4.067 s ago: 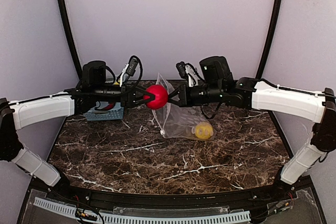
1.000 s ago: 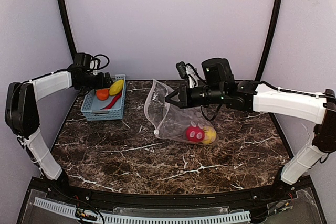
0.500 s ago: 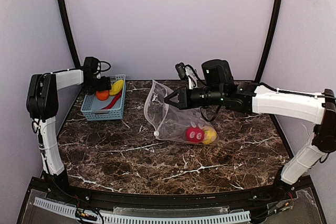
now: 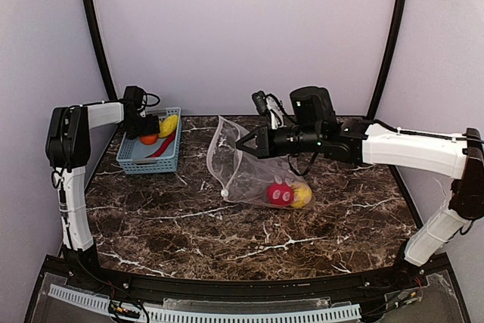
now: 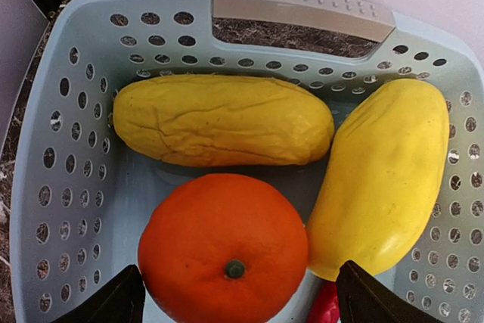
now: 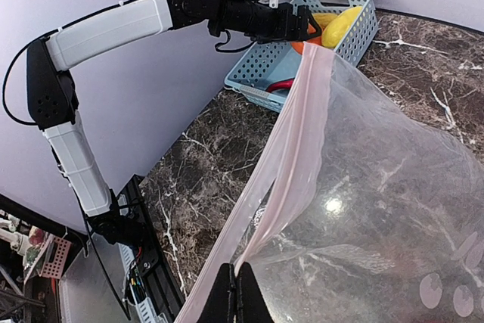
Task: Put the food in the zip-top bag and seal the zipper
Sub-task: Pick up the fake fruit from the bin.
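Left gripper: released, fingers spread wide, poised over the basket at the far left of the counter, just above the orange ball.
Basket contents: orange ball nearest the gripper; crosswise yellow piece just beyond it; longer yellow piece along its right; long red chili at the near side.
Right gripper: clenched on the zipper, holding the mouth edge raised off the counter.
Zip-top bag: mid-counter, mouth gaping toward the left, lower end resting on the counter.
Inside the bag: round red piece and bagged yellow piece, side by side at the near right end.
Slider: small, white, at the low end of the mouth.
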You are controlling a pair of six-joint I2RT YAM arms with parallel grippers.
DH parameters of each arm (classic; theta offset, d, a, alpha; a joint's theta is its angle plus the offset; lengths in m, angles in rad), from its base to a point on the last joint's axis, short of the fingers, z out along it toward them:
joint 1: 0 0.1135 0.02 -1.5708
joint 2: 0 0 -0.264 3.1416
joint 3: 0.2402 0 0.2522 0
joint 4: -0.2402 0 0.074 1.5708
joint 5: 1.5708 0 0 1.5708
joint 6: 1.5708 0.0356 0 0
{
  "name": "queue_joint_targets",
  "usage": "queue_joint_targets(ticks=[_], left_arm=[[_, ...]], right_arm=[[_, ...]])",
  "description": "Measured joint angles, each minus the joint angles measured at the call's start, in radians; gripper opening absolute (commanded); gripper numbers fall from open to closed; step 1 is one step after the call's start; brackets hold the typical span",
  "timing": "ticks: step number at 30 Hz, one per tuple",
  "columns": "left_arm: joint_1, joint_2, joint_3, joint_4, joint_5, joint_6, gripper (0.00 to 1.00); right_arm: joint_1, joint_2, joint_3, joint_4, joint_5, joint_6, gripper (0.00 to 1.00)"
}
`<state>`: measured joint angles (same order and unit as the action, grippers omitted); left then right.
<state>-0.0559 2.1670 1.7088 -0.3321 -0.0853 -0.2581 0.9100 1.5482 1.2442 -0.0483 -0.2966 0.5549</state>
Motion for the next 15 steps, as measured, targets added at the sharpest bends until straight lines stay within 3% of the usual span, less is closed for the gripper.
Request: queue_joint_targets(ticks=[15], left_arm=[[0.010,0.054,0.026,-0.014,-0.013,0.015,0.76]], right_arm=[[0.000,0.007,-0.001,0.001,-0.004,0.001,0.00]])
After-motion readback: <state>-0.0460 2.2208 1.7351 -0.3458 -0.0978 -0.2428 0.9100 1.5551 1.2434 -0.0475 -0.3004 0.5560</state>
